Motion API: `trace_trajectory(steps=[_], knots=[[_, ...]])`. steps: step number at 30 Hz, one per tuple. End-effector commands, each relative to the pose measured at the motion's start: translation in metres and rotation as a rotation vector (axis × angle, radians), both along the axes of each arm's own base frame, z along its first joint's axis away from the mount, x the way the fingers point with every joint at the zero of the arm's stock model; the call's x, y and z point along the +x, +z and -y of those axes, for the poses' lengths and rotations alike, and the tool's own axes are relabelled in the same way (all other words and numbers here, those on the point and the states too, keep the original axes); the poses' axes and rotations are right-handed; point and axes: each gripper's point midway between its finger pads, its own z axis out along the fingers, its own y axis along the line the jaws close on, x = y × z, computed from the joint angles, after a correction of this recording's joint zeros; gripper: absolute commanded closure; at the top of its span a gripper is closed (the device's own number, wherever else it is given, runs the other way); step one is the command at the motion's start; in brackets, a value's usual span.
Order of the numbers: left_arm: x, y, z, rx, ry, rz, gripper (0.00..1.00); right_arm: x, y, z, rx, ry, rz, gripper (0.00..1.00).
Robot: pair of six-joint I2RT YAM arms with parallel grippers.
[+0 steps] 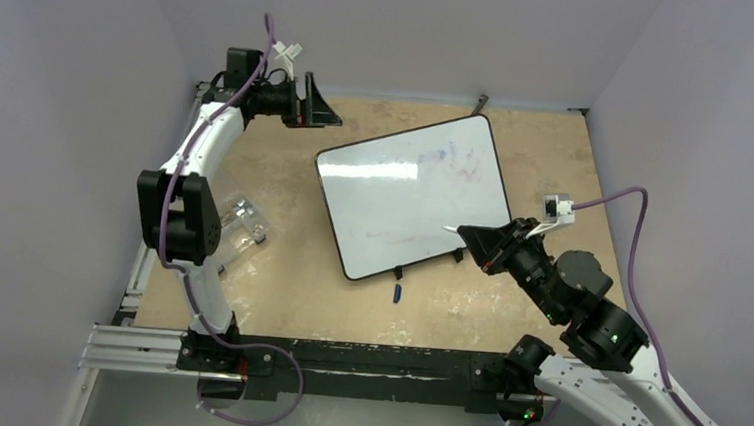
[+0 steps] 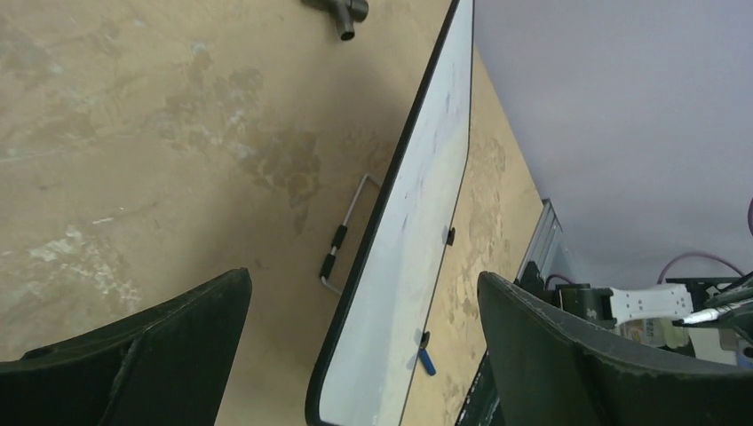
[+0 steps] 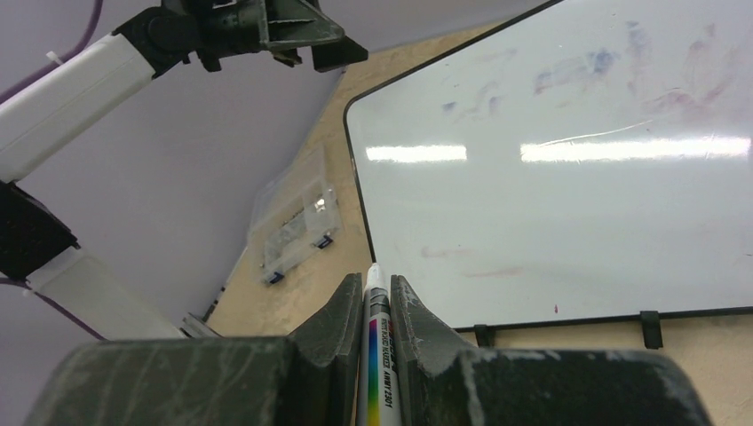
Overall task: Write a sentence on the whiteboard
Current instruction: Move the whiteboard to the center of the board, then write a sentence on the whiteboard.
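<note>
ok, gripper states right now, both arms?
Left gripper: open, holding nothing.
Right gripper: closed on a white marker.

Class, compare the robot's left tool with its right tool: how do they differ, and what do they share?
The left tool is wide open and empty; the right tool is shut on a marker. The left tool hangs beyond the whiteboard's far left corner; the right tool sits at its near right corner, marker tip over the board. Both are black and two-fingered.
</note>
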Motion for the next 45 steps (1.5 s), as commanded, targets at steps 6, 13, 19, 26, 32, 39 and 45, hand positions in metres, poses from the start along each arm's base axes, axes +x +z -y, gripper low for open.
trace_trajectory(steps=[6,13,19,26,32,39,45], knots=[[-0.014,-0.018,0.036,0.034,-0.179,-0.058,0.03,0.007,0.019,-0.013,0.017,0.027,0.043,1.0],[-0.014,-0.034,0.046,0.021,-0.217,-0.112,0.0,0.012,0.016,-0.02,0.012,0.032,0.036,1.0],[-0.015,-0.04,0.058,-0.013,-0.256,-0.131,0.0,0.015,0.012,-0.024,-0.003,0.037,0.029,1.0],[-0.022,-0.052,0.07,0.011,-0.292,-0.17,0.36,0.019,0.012,-0.029,-0.02,0.041,0.031,1.0],[-0.026,-0.058,0.075,0.018,-0.32,-0.193,0.52,0.022,0.012,-0.035,-0.027,0.055,0.031,1.0],[-0.032,-0.059,0.078,-0.001,-0.348,-0.208,0.73,0.027,0.013,-0.044,-0.033,0.072,0.036,1.0],[-0.033,-0.059,0.078,-0.002,-0.352,-0.212,0.97,0.033,0.012,-0.056,-0.047,0.095,0.049,1.0]])
